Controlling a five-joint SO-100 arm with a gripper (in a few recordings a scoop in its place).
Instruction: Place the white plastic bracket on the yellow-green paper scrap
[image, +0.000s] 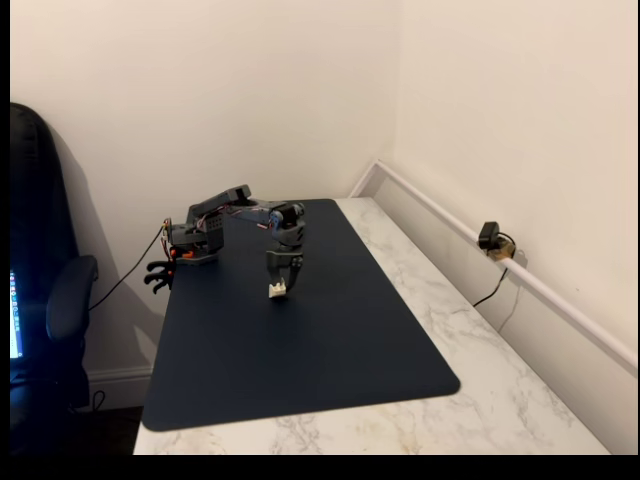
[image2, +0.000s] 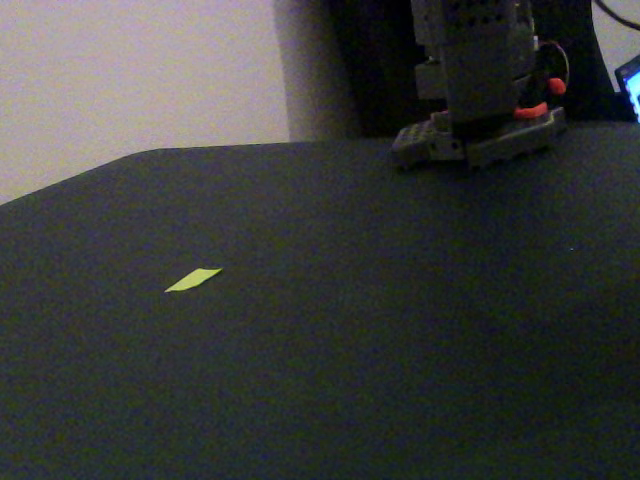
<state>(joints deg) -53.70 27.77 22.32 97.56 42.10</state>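
Both fixed views: claw (image: 281, 285) closed on white plastic bracket (image: 277, 290) above the mat; yellow-green paper scrap (image2: 193, 280) lies flat, bearing from claw undeterminable.

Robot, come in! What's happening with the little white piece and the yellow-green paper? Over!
Gripper down at the dark mat, jaws around the white plastic bracket. Yellow-green paper scrap lying flat, bare, nothing on it. Nothing near the scrap.

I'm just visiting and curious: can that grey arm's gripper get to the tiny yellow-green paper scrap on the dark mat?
Probably yes. The yellow-green paper scrap lies flat on bare dark mat with nothing around it. The gripper is at the small white plastic bracket.
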